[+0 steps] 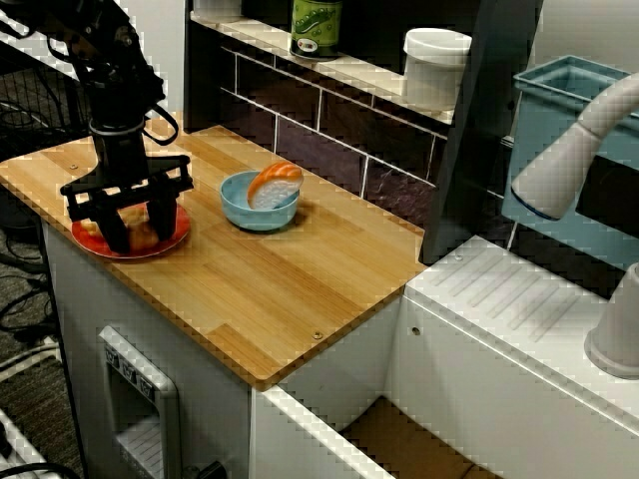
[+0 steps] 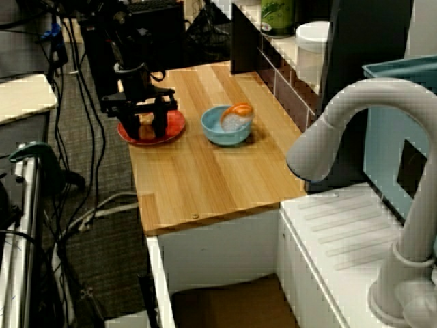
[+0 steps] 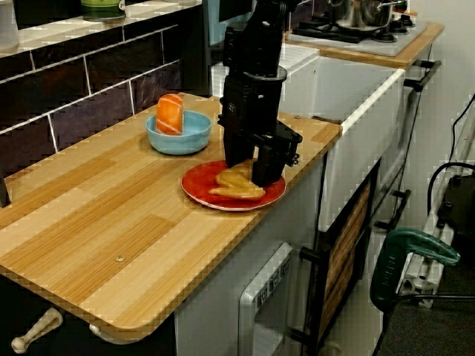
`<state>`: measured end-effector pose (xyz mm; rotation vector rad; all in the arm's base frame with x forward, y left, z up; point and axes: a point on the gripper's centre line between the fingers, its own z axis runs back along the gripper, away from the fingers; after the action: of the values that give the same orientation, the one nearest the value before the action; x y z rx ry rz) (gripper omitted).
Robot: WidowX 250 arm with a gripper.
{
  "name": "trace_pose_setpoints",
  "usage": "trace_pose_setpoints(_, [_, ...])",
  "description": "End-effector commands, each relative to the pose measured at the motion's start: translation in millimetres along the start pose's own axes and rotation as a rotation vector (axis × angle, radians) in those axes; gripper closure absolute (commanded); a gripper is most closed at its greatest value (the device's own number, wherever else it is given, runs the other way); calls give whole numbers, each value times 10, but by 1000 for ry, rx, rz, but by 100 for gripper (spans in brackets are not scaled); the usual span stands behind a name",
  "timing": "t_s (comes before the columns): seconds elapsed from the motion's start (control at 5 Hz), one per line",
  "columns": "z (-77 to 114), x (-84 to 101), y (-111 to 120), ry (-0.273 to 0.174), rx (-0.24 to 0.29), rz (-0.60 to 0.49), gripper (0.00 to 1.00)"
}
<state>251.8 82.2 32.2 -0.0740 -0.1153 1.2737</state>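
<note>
Straddling tan food [image 3: 239, 185] on red plate [image 3: 197, 187], jaws spread apart, prob. not clamping; contact pts hidden.

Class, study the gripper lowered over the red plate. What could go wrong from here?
1. The gripper, open, straddles flat tan food on the red plate. Closing may catch only an edge, and the food could slip.
2. The plate sits close to the edge of the counter, so a sideways nudge might slide it off.
3. The blue bowl with sushi stands nearby and could be knocked.
</note>
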Motion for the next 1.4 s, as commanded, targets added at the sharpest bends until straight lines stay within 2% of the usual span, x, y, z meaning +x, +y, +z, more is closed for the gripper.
trace_pose_setpoints(0.0, [402,99,-189,37,-82,-122,100])
trace_pose_setpoints(0.2, [489,-67,-335,-18,-84,-295,100])
trace_pose_setpoints(0.4, [470,-300,-459,-107,-52,-467,100])
trace_pose_setpoints(0.6, [435,-414,-531,-92,-71,-631,100])
trace_pose_setpoints(0.8, [432,-508,-618,-97,-80,-728,100])
trace_pose_setpoints(1.0, [399,-622,-674,-106,-59,-782,100])
trace_pose_setpoints(1.2, [359,-783,-731,-137,-36,-847,100])
